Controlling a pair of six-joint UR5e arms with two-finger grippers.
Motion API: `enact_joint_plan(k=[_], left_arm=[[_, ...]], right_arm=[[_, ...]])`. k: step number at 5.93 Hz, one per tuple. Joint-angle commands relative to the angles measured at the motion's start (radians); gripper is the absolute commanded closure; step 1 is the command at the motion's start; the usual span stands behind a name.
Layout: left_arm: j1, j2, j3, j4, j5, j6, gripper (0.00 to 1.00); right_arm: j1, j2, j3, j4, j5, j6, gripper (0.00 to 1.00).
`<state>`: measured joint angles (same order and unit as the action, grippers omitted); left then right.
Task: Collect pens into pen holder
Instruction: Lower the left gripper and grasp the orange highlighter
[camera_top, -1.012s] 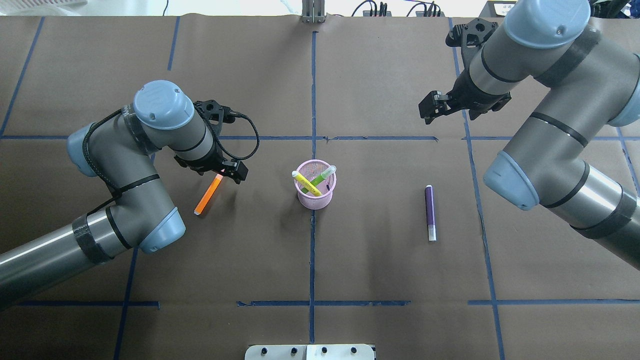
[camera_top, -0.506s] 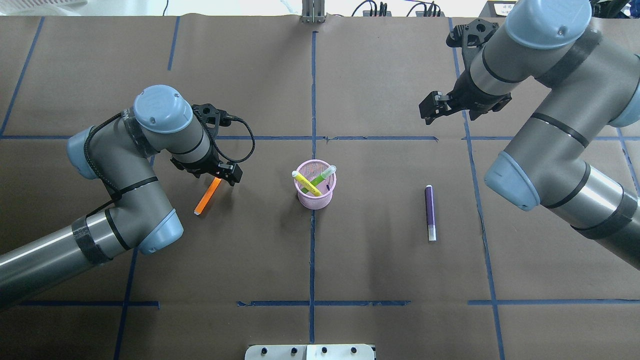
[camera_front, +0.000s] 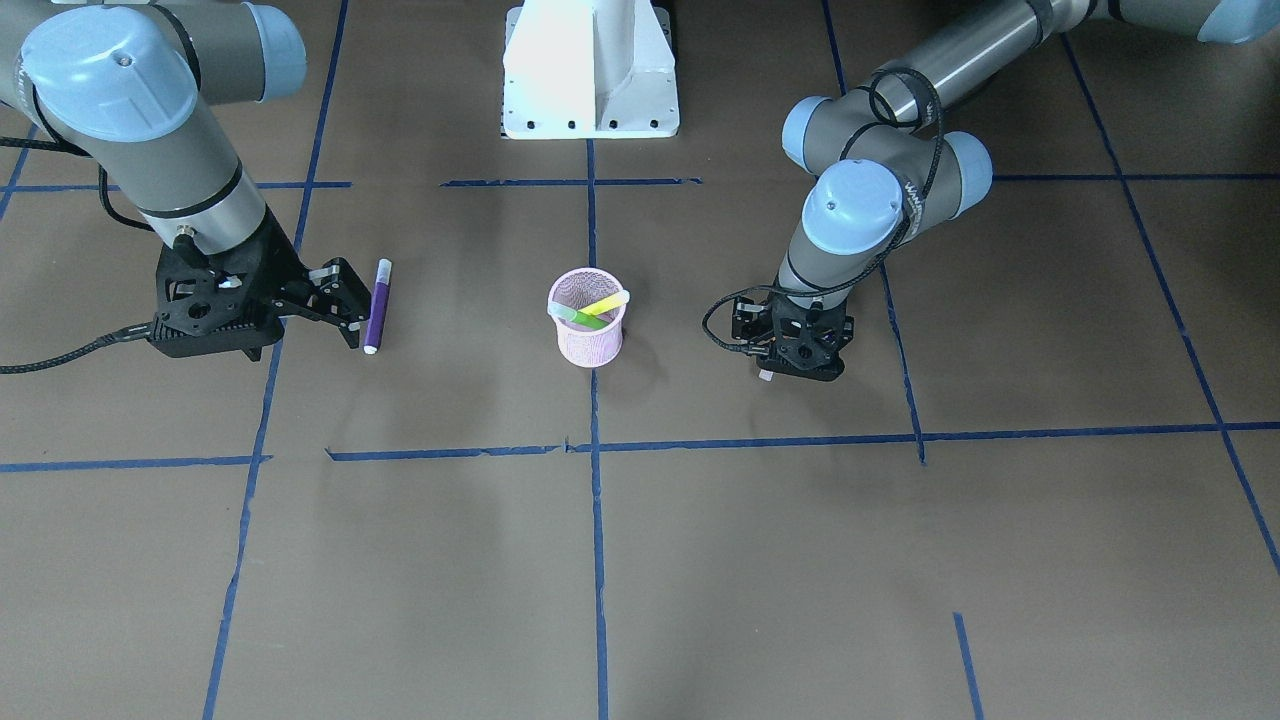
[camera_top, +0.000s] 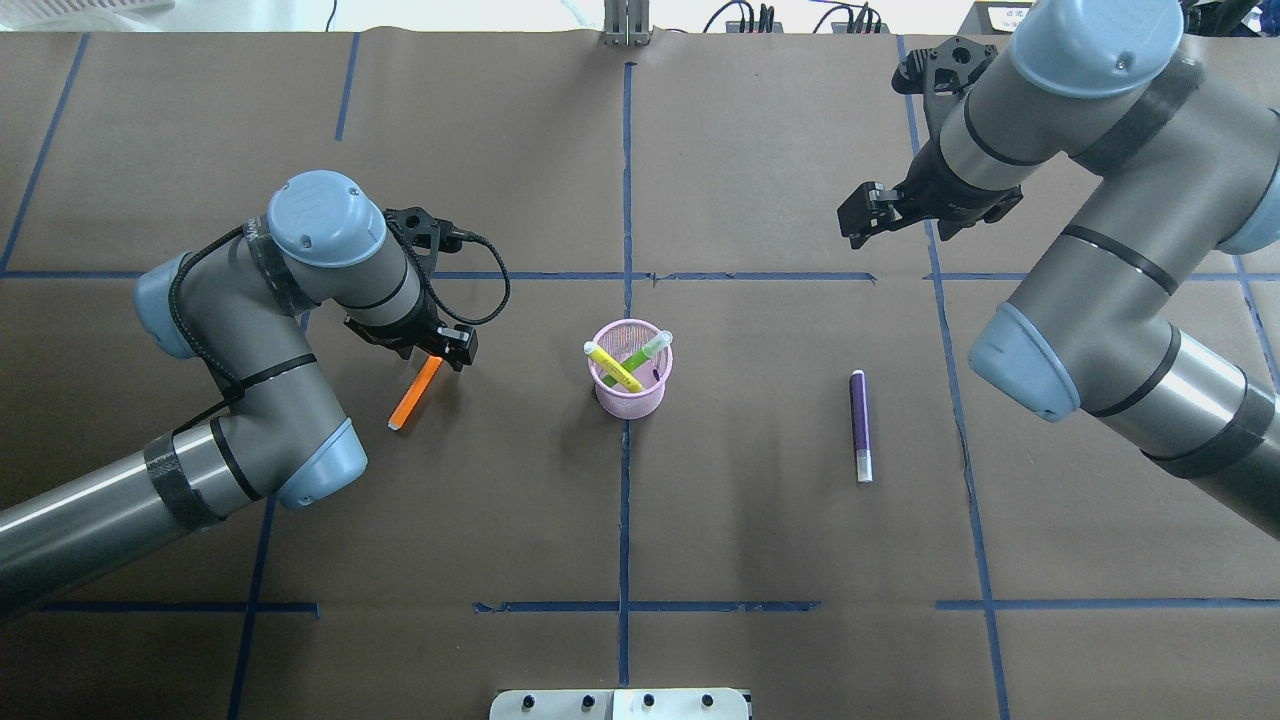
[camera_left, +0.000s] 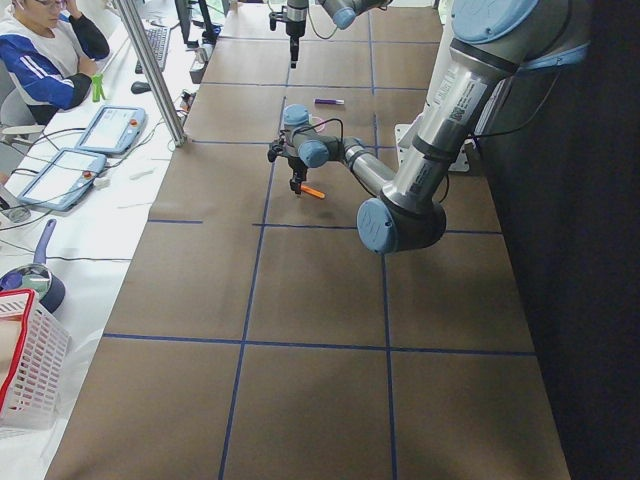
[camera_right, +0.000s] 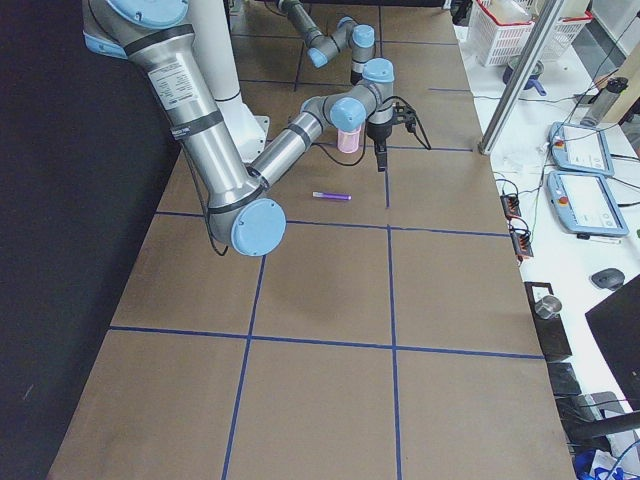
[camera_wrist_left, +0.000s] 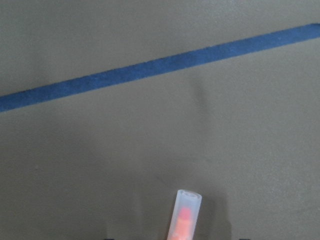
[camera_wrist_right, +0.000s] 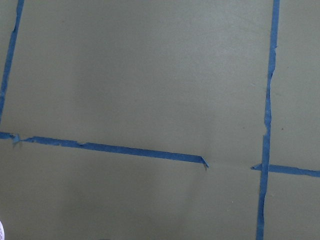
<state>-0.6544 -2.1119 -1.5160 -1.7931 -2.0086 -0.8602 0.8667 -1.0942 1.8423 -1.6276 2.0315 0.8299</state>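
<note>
Left hand (camera_top: 452, 348) low over orange pen (camera_top: 412, 395) end, grip: cannot tell; right hand (camera_top: 855, 222) wide, raised above desk.

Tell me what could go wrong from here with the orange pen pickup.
1. The left gripper sits over one end of the orange pen, not its middle. Lifted from there, the pen may swing down or slip out.
2. The pen holder already has a yellow pen and a green pen crossed inside. The orange one could catch on them and bounce out, or tip the cup.
</note>
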Motion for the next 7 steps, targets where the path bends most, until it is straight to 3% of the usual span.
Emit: enact_joint_plan(k=[1, 2, 4, 5, 7], left_arm=[[0.001, 0.001, 0.0, 0.0, 0.002, 0.0, 0.39], [0.001, 0.001, 0.0, 0.0, 0.002, 0.0, 0.48], [0.001, 0.001, -0.003, 0.0, 0.016, 0.003, 0.89], [0.001, 0.001, -0.007, 0.001, 0.018, 0.004, 0.98], [-0.037, 0.004, -0.08, 0.004, 0.018, 0.004, 1.0]], right_arm=[[0.003, 0.0, 0.0, 0.0, 0.001, -0.001, 0.0], [0.006, 0.0, 0.0, 0.0, 0.001, -0.002, 0.0], [0.008, 0.0, -0.002, 0.0, 0.001, -0.002, 0.0], [0.008, 0.0, -0.002, 0.0, 0.001, -0.002, 0.0], [0.014, -0.001, -0.005, -0.003, 0.022, -0.001, 0.0]])
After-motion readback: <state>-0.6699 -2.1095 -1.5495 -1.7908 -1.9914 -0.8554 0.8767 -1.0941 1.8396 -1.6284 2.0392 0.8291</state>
